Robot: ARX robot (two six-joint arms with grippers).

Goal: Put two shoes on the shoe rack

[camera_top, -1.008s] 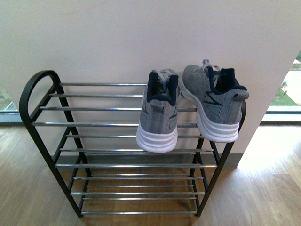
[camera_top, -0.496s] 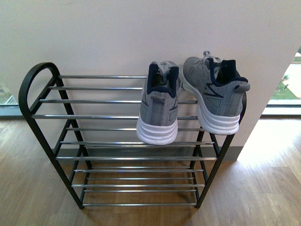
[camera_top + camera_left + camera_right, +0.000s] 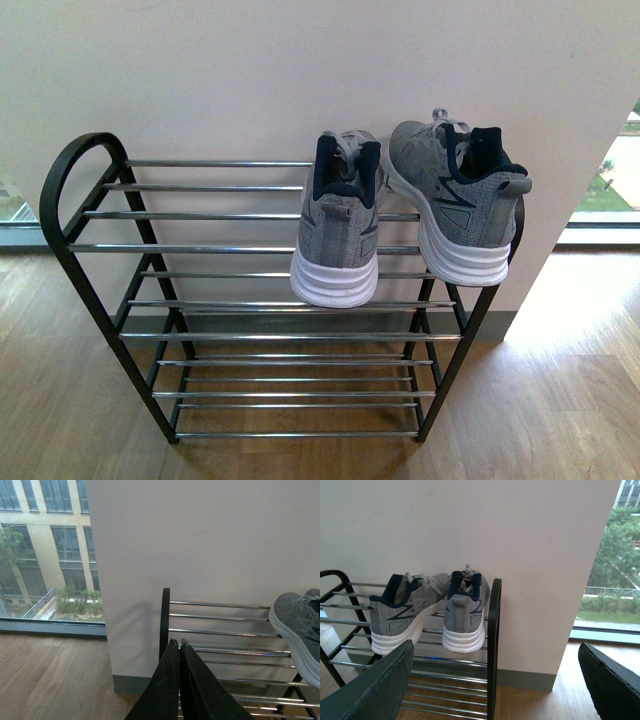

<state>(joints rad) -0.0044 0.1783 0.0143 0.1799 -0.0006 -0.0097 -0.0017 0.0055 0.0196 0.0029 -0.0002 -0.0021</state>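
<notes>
Two grey knit sneakers with white soles sit on the top shelf of the black-framed shoe rack (image 3: 70,190), at its right end. One shoe (image 3: 337,230) points heel toward me, the other (image 3: 455,205) lies angled beside it at the rack's right edge. Both show in the right wrist view (image 3: 407,612) (image 3: 465,612); one toe shows in the left wrist view (image 3: 300,630). My left gripper (image 3: 177,641) is shut and empty, off the rack's left end. My right gripper (image 3: 495,680) is open and empty, off the rack's right end. Neither arm shows in the front view.
The rack stands against a white wall (image 3: 300,70) on a wooden floor (image 3: 560,400). Floor-level windows flank the wall on the left (image 3: 45,555) and on the right (image 3: 610,580). Three lower shelves of chrome rods (image 3: 290,380) hold nothing.
The front view has not moved, so the rack sits at the same height in frame as one second ago. The shoes have not shifted on the shelf.
</notes>
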